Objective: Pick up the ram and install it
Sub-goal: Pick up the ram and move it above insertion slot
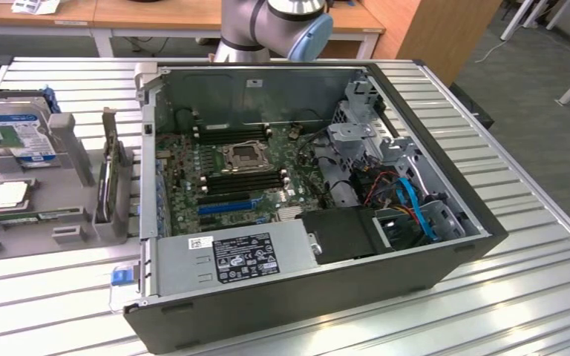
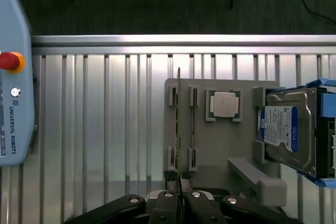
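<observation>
**A:** Where's the ram (image 2: 178, 124)?

**B:** In the gripper (image 2: 179, 195). Its two fingers are pressed onto the stick's flat sides, so the wrist view shows it edge-on, a thin line running out from the fingertips.

**A:** Over what?

**B:** It is above the grey tray (image 2: 220, 145), running alongside a second stick (image 2: 193, 127) that sits in its holder. The processor (image 2: 224, 103) is near, and the hard drive (image 2: 289, 129) stands further along the tray.

**A:** And the computer?

**B:** The open case (image 1: 364, 297) lies on the slatted table (image 1: 533, 297), to the exterior view's right of that tray.
</observation>
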`<act>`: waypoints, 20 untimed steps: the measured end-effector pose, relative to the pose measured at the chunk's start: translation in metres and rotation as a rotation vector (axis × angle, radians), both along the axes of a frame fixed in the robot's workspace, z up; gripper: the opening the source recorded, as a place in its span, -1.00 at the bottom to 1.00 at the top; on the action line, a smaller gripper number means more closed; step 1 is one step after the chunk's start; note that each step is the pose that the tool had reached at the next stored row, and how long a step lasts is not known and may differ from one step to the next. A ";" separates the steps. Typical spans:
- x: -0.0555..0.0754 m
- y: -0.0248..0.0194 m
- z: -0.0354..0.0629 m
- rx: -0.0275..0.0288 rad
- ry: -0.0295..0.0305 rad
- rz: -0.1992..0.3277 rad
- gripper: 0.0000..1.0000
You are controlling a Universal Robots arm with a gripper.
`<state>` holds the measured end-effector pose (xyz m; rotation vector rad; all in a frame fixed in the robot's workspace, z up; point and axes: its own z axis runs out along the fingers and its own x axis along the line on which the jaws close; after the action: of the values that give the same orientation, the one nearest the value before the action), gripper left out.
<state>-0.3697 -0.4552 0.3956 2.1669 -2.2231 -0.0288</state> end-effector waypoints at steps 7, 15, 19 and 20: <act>0.000 0.0000 0.0011 0.0000 0.0001 0.000 -0.76; 0.008 0.0000 0.0011 -0.0001 0.0006 0.000 -0.76; 0.015 0.0000 0.0011 -0.0001 0.0012 0.000 -0.76; 0.016 0.0000 0.0011 -0.0001 0.0014 0.000 -0.76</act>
<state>-0.3534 -0.4552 0.3967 2.1664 -2.2222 -0.0302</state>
